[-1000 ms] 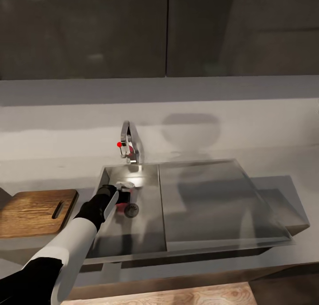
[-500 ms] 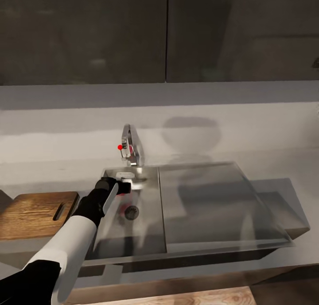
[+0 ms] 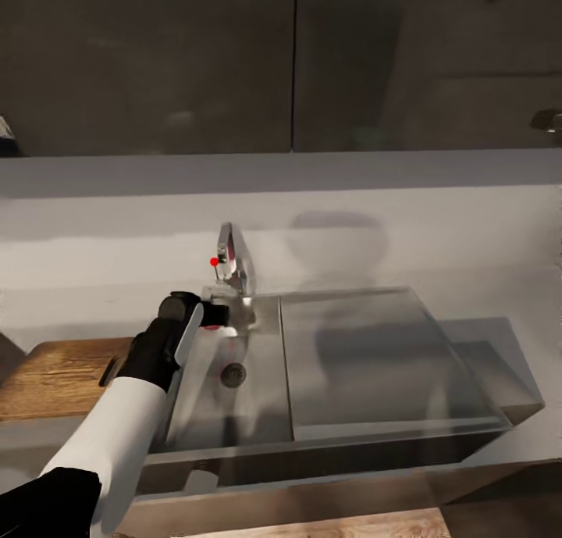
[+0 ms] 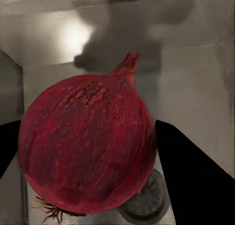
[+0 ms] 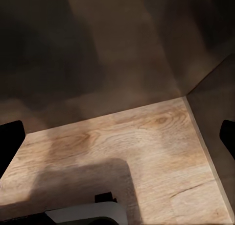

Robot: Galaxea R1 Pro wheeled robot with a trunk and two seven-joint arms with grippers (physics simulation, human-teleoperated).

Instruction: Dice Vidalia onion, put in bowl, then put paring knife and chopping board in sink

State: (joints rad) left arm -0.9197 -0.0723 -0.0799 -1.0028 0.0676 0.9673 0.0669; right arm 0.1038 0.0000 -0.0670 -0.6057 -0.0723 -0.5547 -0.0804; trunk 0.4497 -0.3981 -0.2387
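My left gripper [image 3: 217, 316] is shut on the Vidalia onion [image 4: 88, 146], a dark red bulb with a stem tip and root hairs, held between both dark fingers [image 4: 191, 176]. It hangs over the back of the sink [image 3: 234, 421], just below the chrome tap [image 3: 236, 258] and above the round drain [image 3: 232, 375]. The chopping board [image 3: 55, 374] lies on the countertop [image 3: 94, 304] left of the sink, partly behind my left arm. My right gripper [image 5: 117, 137] is open over a wooden floor. The paring knife and the bowl are out of view.
A flat glossy draining panel [image 3: 375, 358] covers the sink's right part. The tap carries a red knob [image 3: 214, 261]. Dark cabinet doors [image 3: 156, 54] hang above the pale backsplash. The counter's front edge [image 3: 312, 483] runs below the sink.
My left gripper has risen from near the drain toward the tap, carrying the onion up out of the basin. The view has tilted slightly.
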